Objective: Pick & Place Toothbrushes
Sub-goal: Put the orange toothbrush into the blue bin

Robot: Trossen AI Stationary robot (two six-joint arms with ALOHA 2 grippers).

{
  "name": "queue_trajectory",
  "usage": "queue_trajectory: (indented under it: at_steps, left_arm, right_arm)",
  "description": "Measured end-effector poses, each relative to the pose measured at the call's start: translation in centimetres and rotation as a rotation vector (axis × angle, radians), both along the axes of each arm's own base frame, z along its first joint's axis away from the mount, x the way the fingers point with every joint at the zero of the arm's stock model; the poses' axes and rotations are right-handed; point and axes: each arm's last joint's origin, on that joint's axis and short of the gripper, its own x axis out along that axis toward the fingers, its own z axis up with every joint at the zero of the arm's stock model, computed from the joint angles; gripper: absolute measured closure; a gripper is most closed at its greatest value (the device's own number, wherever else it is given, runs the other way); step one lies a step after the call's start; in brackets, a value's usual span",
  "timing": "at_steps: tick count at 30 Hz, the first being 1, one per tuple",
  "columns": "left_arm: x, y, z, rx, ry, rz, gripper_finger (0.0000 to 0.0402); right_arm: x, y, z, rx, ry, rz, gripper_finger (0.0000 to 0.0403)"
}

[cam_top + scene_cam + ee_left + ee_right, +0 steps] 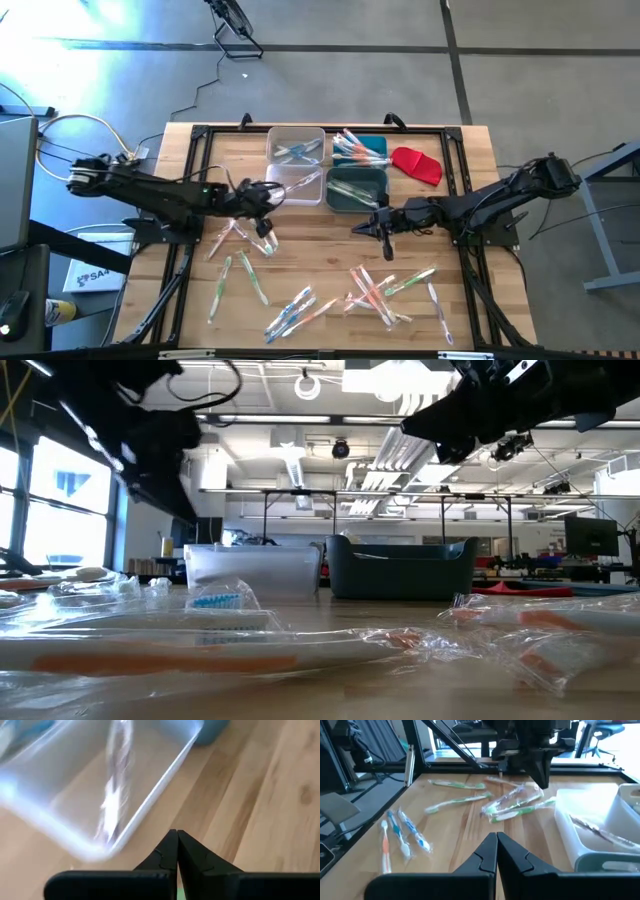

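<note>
Several wrapped toothbrushes lie flat on the wooden table: a group at the near left (236, 275), a group at the near middle (292, 314) and a group at the near right (385, 290). More lie in the bins at the far side. My left gripper (272, 196) is shut and empty just beside the nearer clear bin (100, 790), which holds one wrapped toothbrush (116, 795). My right gripper (360, 229) hangs shut and empty over the table's middle, in front of the nearer teal bin (357, 188). In the right wrist view the left gripper (541, 772) points down above a few toothbrushes (512, 804).
Two clear bins (296, 144) and two teal bins (362, 149) stand in a block at the far middle, with a red cloth-like piece (418, 165) to their right. Black frame rails (190, 200) run along both table sides. Bare wood lies between the grippers.
</note>
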Motion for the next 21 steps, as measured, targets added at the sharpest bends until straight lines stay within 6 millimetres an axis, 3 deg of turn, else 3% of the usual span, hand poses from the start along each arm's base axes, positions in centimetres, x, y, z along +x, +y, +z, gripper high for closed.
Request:
queue_trajectory:
  at_steps: [9, 21]
  left_arm:
    - [-4.7, -0.3, 2.1, -0.129, -0.005, 0.021, 0.0401]
    - [-6.2, -0.9, 3.7, -0.307, -0.110, -0.165, 0.0401]
  right_arm:
    - [0.1, -0.3, 0.2, -0.059, -0.024, 0.000, 0.0401]
    - [0.4, -1.9, 0.7, -0.068, -0.078, -0.062, 0.0401]
